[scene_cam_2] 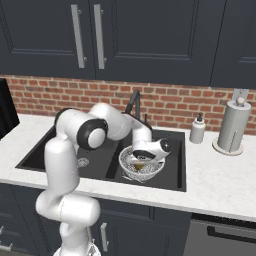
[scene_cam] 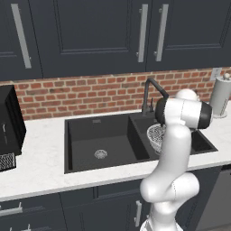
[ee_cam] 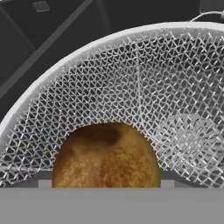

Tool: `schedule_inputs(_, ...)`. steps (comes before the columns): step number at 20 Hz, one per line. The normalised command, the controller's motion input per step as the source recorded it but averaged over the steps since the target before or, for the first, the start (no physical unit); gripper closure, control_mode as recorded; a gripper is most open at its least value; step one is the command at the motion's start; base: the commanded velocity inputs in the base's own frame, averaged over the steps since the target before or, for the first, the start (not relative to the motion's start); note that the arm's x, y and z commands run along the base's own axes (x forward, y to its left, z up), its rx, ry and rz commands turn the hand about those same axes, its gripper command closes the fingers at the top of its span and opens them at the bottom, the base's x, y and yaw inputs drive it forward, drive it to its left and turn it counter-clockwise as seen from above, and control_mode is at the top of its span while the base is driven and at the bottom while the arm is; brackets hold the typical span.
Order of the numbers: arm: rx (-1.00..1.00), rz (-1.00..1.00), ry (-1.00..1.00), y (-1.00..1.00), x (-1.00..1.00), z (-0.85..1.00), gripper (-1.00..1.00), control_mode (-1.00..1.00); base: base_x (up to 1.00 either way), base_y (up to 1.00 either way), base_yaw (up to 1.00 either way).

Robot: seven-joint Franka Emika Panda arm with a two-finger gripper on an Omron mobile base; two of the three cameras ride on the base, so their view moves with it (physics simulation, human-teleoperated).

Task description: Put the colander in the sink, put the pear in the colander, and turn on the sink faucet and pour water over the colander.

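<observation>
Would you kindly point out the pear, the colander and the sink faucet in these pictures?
pear [ee_cam: 106, 155], hand view, on its golden-brown skin.
colander [ee_cam: 144, 83], hand view, on the inner mesh wall.
sink faucet [scene_cam: 155, 85], left base view, on the angled spout.

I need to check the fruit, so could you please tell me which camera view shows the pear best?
The hand view: the pear fills the foreground inside the colander. The right base view shows a small brown spot beneath the hand; in the left base view the arm covers it.
</observation>
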Motion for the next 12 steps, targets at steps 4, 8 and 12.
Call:
schedule_inputs(4, -0.01, 0.00, 0.01, 0.00, 0.08, -0.33, 1.00, -1.00, 0.00, 0.00, 0.00)
schedule_inputs(8, 0.00, 0.00, 0.04, 0.00, 0.09, -0.26, 1.00, -1.00, 0.00, 0.00, 0.00)
schedule_inputs(12, 0.00, 0.00, 0.03, 0.00, 0.02, -0.12, -1.00, -1.00, 0.00, 0.00, 0.00)
